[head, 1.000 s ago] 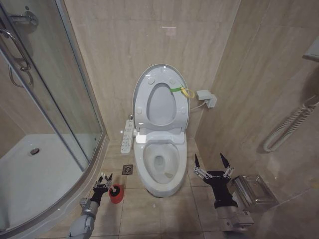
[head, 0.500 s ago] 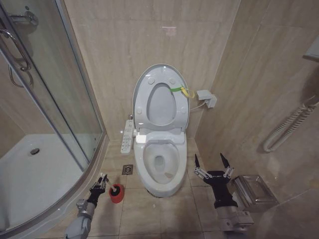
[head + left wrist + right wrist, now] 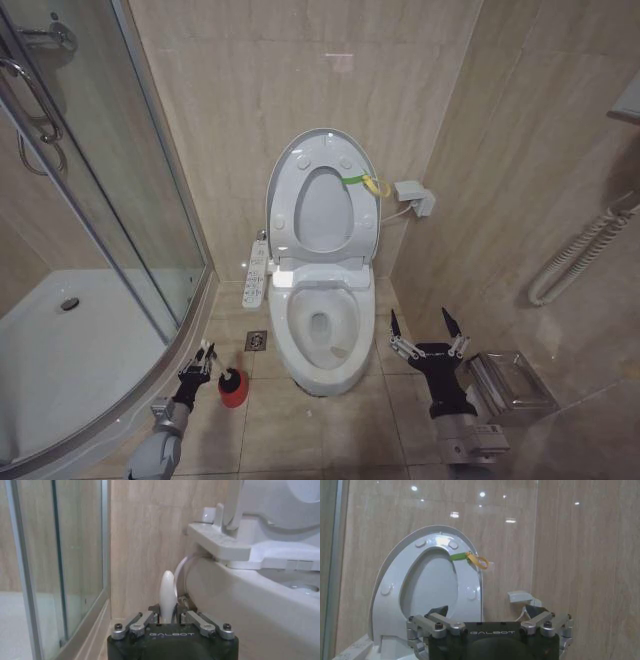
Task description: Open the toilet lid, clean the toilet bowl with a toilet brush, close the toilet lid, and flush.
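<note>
The toilet lid (image 3: 318, 160) stands raised against the back wall with the seat ring, a yellow-green loop tag (image 3: 374, 185) at its edge; the right wrist view has the lid (image 3: 395, 577) too. Below it the toilet bowl (image 3: 322, 335) lies uncovered, and its side (image 3: 250, 592) runs along the left wrist view. On the floor left of the bowl, my left gripper (image 3: 203, 358) (image 3: 168, 609) is shut on the toilet brush's pale handle (image 3: 167, 588). The dark bristle head (image 3: 230, 378) sits at the mouth of the red holder cup (image 3: 233, 395). My right gripper (image 3: 420, 325) hangs open right of the bowl.
A glass shower enclosure (image 3: 100, 200) with its white tray (image 3: 60, 340) fills the left. A bidet button panel (image 3: 256, 272) and a floor drain (image 3: 256, 341) lie left of the bowl. A metal bin (image 3: 510, 380) and a white hose (image 3: 580, 255) stand at the right wall.
My left gripper has closed on the brush handle and risen slightly, tilting the handle. The right arm has not moved.
</note>
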Motion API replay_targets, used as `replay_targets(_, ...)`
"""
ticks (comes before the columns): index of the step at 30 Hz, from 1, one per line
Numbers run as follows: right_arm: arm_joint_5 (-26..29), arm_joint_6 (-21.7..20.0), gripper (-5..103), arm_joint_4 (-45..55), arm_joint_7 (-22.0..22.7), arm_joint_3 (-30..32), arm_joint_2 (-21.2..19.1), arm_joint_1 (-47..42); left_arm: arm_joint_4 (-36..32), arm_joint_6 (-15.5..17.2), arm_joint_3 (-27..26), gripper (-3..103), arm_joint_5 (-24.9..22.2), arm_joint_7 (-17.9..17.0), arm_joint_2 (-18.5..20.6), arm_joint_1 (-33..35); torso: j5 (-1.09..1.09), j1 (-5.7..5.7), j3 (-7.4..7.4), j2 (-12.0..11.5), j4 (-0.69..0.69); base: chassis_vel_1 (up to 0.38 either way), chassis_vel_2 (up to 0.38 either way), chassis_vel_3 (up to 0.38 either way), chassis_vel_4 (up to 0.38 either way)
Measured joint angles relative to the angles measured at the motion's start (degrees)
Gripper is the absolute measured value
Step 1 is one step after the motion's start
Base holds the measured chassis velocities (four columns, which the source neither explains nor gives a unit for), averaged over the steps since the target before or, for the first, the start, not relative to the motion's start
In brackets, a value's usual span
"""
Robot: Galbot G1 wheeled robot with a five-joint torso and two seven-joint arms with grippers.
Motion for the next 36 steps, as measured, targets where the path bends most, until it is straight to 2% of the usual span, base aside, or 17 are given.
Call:
replay_targets(3, 0.00, 0.00, 100, 0.00, 0.00, 0.00, 0.00, 0.00, -2.69, 0.13, -0.25, 20, 1.18, -0.48, 0.21, 1.53, 0.00, 0.00, 0.00, 0.00, 0.01, 0.000, 0.000, 0.000, 0.000)
replay_targets(6, 0.00, 0.00, 100, 0.00, 0.00, 0.00, 0.00, 0.00, -8.49, 0.96, -0.67, 20, 2.29, -1.68, 1.10, 4.57, 0.00, 0.00, 0.00, 0.00, 0.01, 0.000, 0.000, 0.000, 0.000)
replay_targets(17, 0.00, 0.00, 100, 0.00, 0.00, 0.00, 0.00, 0.00, -23.21, 1.08, -3.06, 20, 1.12, -1.54, 3.60, 12.67, 0.00, 0.00, 0.00, 0.01, 0.00, 0.000, 0.000, 0.000, 0.000)
replay_targets(23, 0.00, 0.00, 100, 0.00, 0.00, 0.00, 0.00, 0.00, -30.92, -0.41, -3.77, 20, 1.28, -0.99, 3.98, 15.98, 0.00, 0.00, 0.00, 0.01, 0.00, 0.000, 0.000, 0.000, 0.000)
replay_targets(28, 0.00, 0.00, 100, 0.00, 0.00, 0.00, 0.00, 0.00, -38.46, -1.99, -3.84, 20, -0.77, 1.36, 4.43, 19.47, 0.00, 0.00, 0.00, 0.00, 0.01, 0.000, 0.000, 0.000, 0.000)
replay_targets(36, 0.00, 0.00, 100, 0.00, 0.00, 0.00, 0.00, 0.00, -45.35, -3.14, -4.59, 20, -1.68, 2.63, 4.76, 23.58, 0.00, 0.00, 0.00, 0.01, 0.01, 0.000, 0.000, 0.000, 0.000)
